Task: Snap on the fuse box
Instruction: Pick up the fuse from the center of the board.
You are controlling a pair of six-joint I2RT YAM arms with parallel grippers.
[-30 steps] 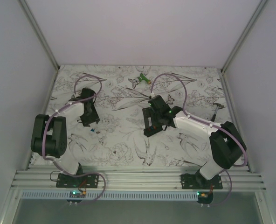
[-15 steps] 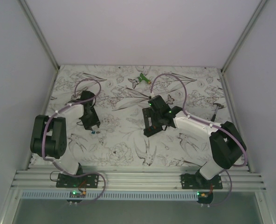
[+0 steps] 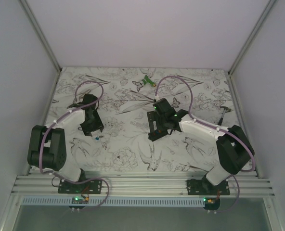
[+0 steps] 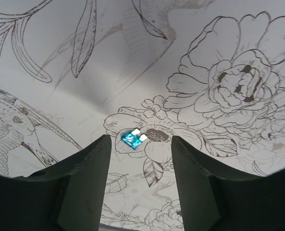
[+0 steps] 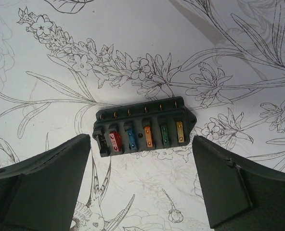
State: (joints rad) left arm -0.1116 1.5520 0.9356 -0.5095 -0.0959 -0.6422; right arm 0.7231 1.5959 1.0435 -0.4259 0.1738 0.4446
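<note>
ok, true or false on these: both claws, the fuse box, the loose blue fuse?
1. The right claw is open, the fuse box between its fingers, touching neither. True.
2. The fuse box holds only two fuses. False: red, blue, orange, green and yellow ones sit in it.
3. A blue fuse lies on the table ahead of the left claw. True.
4. The left claw grips that fuse. False: it is open, the fuse loose.
5. The green-and-white gadget touches the fuse box. False: it lies apart, near the table's far edge.
</note>
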